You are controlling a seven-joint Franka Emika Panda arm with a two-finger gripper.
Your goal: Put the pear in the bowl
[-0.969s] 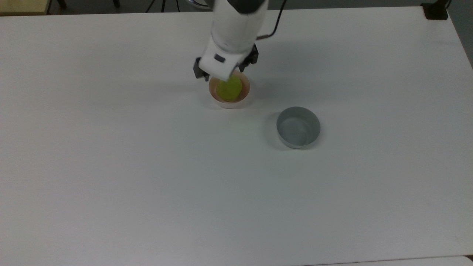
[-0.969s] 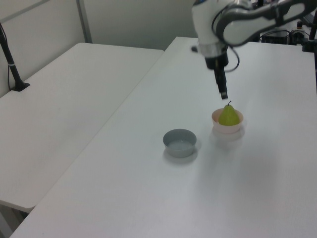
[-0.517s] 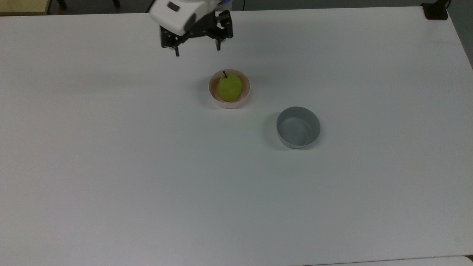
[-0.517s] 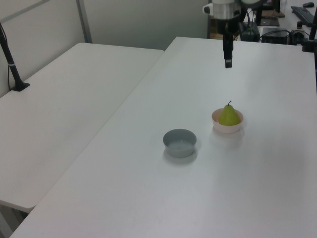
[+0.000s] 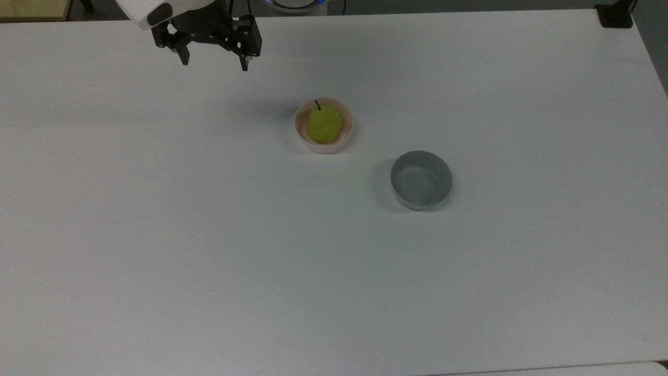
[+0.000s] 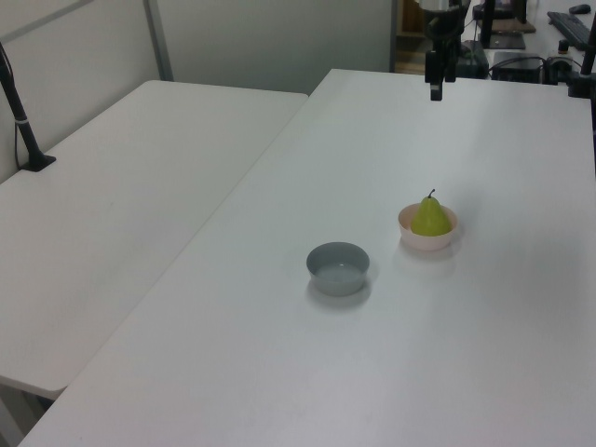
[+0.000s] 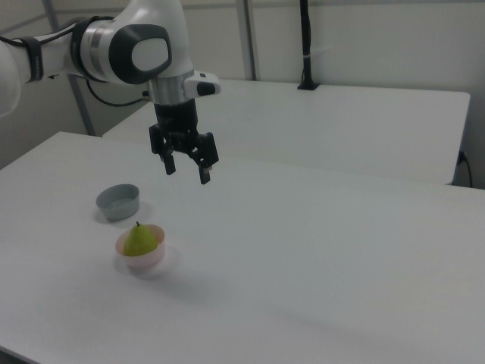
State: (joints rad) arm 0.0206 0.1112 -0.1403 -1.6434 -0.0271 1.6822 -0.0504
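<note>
On the white worktop (image 5: 209, 235), the grey bowl (image 5: 421, 179) sits empty; beyond it the pear (image 5: 323, 124) stands upright inside the pink bowl (image 5: 348, 130), so the placing looks done. Farthest back, the claw (image 5: 214, 58) hangs spread wide, holding nothing.

The pear (image 5: 323, 125) is yellow-green with a dark stem. The bowl (image 5: 348, 133) holding it is pale pink. The second bowl (image 5: 421, 180) is plain grey. The worktop (image 5: 209, 235) is plain white. The pincer (image 5: 214, 58) is black under a white arm housing.
</note>
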